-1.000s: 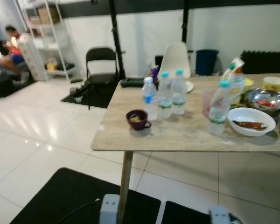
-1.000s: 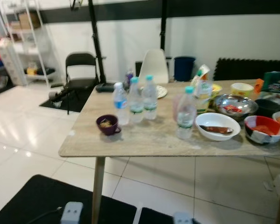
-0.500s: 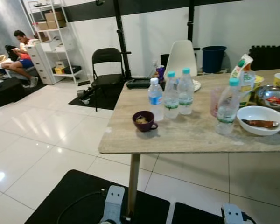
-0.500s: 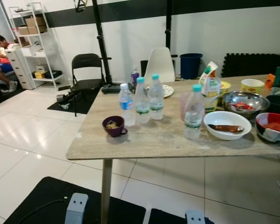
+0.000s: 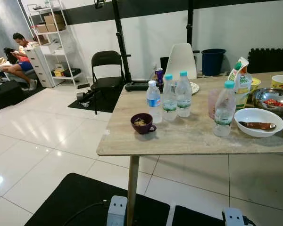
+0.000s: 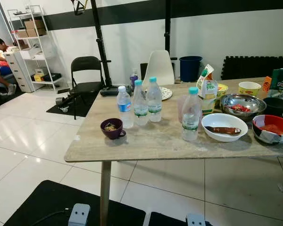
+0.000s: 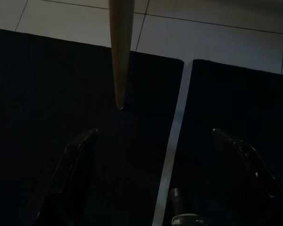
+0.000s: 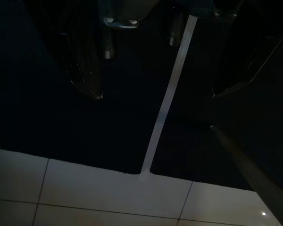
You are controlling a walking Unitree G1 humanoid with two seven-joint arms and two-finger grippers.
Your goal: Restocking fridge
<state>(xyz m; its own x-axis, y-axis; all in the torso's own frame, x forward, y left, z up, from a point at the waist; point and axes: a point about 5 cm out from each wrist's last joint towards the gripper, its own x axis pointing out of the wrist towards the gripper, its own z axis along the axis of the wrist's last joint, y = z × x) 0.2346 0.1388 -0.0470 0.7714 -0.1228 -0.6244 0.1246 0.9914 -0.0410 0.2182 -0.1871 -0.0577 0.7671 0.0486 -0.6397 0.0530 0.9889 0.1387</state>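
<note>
Three clear water bottles (image 5: 169, 97) with blue caps stand grouped on a wooden table (image 5: 179, 139), left of its middle. A fourth bottle (image 5: 223, 109) stands apart to their right. A drink carton (image 5: 240, 82) stands behind it. In the left wrist view, my left gripper (image 7: 154, 130) hangs open over a black floor mat (image 7: 47, 94), near the table leg (image 7: 119, 52). My right gripper (image 8: 156, 96) hangs open over the mat too, with nothing between its fingers.
A purple cup (image 5: 142, 123) sits left of the bottles. A white bowl (image 5: 259, 121), steel bowl (image 5: 273, 99) and red bowl (image 6: 272, 128) fill the table's right. Behind are a black chair (image 5: 106, 70), white chair (image 5: 180, 59), blue bin (image 5: 212, 61) and shelving (image 5: 49, 42). A person (image 5: 19, 52) sits far left.
The whole picture has shifted a little and sharpened as the camera moved. The things on the table stand as before.
</note>
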